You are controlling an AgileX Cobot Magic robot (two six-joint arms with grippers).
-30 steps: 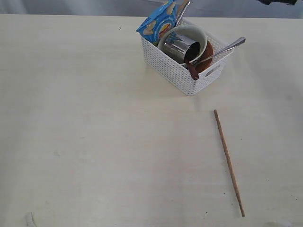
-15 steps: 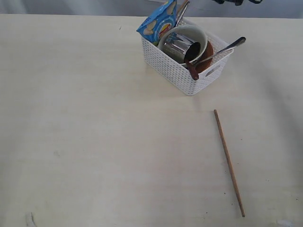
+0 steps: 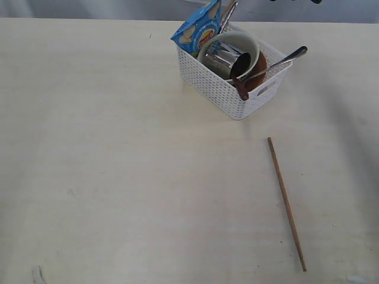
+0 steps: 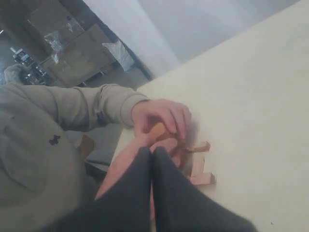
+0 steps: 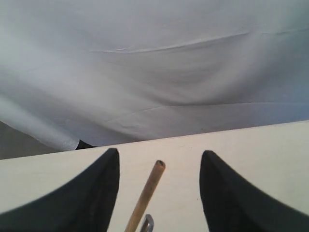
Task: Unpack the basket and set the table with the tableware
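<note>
**Right pincer slides over toward the basket**

The right pincer (image 5: 159, 154) has shifted sideways in the last second and now hangs over the basket (image 3: 219, 89), jaws wide, gripping nothing. A wooden stick (image 5: 147, 193), probably the second chopstick, pokes up between them, so that's likely next. The first chopstick (image 3: 286, 204) lies well away on the table (image 3: 118, 177). The left pincer (image 4: 153, 157) is clamped shut and empty.

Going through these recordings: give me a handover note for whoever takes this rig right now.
Left gripper: shut, empty; a person's hand shows beyond it at the edge of the pale beige table.
Right gripper: open, a wooden stick tip between its fingers, unclamped.
Done: one thin wooden chopstick lies on the table.
Left: the white perforated plastic basket holds the cream bowl, shiny steel cup, small brown plate, red-brown wooden spoon, steel cutlery and a blue snack packet; unpack the tableware.
</note>
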